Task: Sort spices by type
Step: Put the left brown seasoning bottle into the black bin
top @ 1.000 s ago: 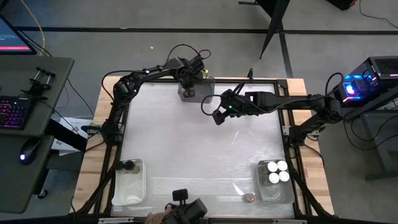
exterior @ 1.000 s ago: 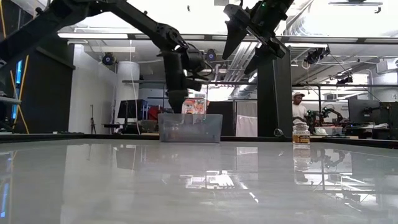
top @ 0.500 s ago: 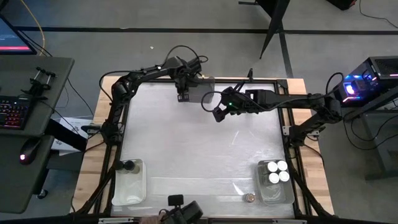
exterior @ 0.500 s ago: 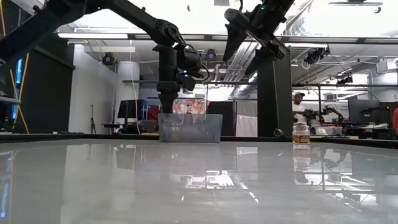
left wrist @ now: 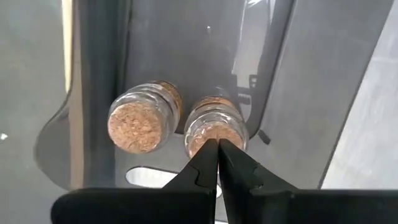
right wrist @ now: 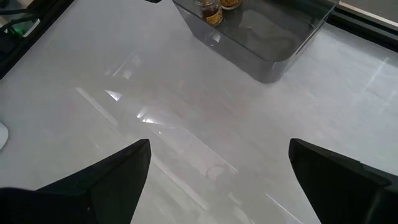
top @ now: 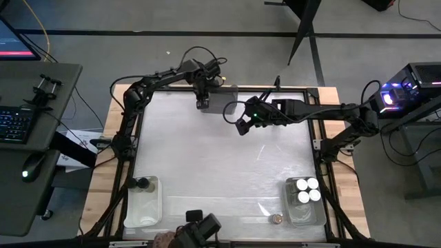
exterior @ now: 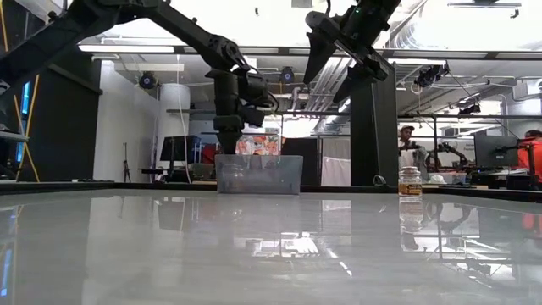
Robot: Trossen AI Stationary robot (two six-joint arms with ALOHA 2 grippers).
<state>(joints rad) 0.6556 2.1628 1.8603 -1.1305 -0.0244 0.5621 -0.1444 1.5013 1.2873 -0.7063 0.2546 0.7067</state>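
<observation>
A grey bin (top: 219,100) stands at the table's far edge. Two cork-topped spice jars (left wrist: 144,123) (left wrist: 214,124) stand upright on its floor. My left gripper (top: 202,103) is over the bin's left part, fingers shut and pointing down. In the left wrist view its tips (left wrist: 217,144) are over the cork top of one jar. In the low view it (exterior: 229,146) is at the height of the bin's rim (exterior: 258,158). My right gripper (top: 241,127) hangs open and empty high over the table's far middle, its fingers wide apart (right wrist: 217,180). My left gripper comes from above, pointing down, with its shut fingertips (left wrist: 210,152) over the cork top (left wrist: 211,132) of the jar nearer the bin's middle. I cannot tell whether they touch it.
A clear bin (top: 303,207) at the near right holds white-lidded jars (top: 305,190). A cork-topped jar (top: 276,218) stands on the table beside it. A clear bin (top: 143,205) at the near left holds a dark-lidded jar (top: 142,183). A person's hand (top: 169,240) shows at the near edge.
My left gripper has shifted a little toward the table's left edge above the grey bin, still pointing down. My right gripper has kept nearly still.
</observation>
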